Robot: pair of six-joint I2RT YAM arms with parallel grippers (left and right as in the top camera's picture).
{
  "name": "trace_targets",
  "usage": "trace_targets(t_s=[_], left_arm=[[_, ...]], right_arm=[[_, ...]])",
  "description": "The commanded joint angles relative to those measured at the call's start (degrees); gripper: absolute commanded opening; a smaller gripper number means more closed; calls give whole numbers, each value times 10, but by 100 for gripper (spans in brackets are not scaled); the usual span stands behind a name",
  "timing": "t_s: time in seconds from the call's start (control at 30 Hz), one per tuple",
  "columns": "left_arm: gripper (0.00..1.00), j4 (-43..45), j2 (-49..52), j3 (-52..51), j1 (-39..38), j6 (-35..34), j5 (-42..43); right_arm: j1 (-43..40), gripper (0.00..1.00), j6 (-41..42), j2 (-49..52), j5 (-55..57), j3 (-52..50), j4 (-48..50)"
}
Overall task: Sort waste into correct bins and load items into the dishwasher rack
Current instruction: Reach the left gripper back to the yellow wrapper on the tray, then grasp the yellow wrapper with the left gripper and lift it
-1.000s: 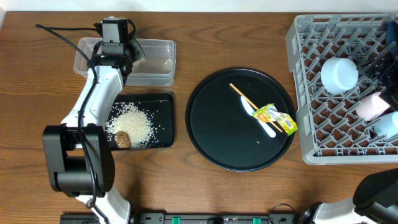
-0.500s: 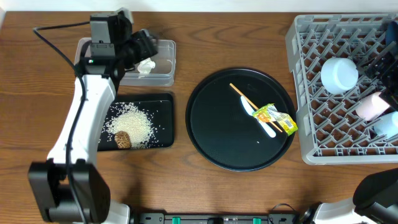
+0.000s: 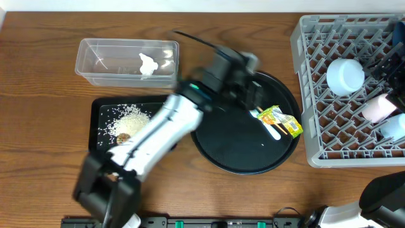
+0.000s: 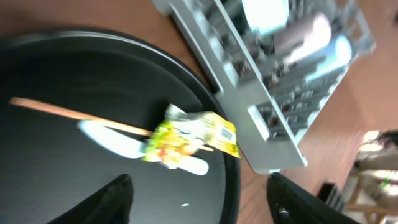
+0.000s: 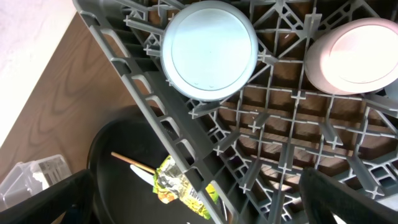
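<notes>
My left gripper hangs open and empty over the round black tray, just left of the crumpled yellow-green wrapper. In the left wrist view the wrapper lies ahead of the open fingers, on top of a wooden stick and a white utensil. The white tissue sits in the clear tub. Rice and a brown lump lie in the shallow black tray. My right gripper is open above the dishwasher rack.
In the rack an upturned pale bowl, a pink cup and a light-blue cup stand among the pegs. The right wrist view shows the bowl, the pink cup and the wrapper past the rack's edge.
My left gripper opened and left the tissue in the clear tub, then swung right to the round tray near the wrapper. The right arm has not moved.
</notes>
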Motion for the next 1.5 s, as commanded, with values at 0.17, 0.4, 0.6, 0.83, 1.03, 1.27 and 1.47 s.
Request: trace_targets(t_s=[0.17,0.4,0.6,0.83,1.03,1.27,1.47], left_arm=[[80,25,68,0,-98,-20,-177],[80,92,118,0,-116,51,-183],[80,111,156,0,-118,165,-182],[97,110,160,0,-131,329,-182],[97,109,164,0,-147,364,-182],[97,140,186,0,-152,400,-201],[94,184,195,0,-151,414,-221]], right_arm=[[-2,99,-9,-10,2,9,0],[-2,99,-9,-10,2,9,0],[-2,99,-9,-10,2,9,0],[-2,99,-9,-10,2,9,0],[-2,99,-9,-10,2,9,0],[-2,99,-9,-10,2,9,0],[-2,99,-9,-10,2,9,0]])
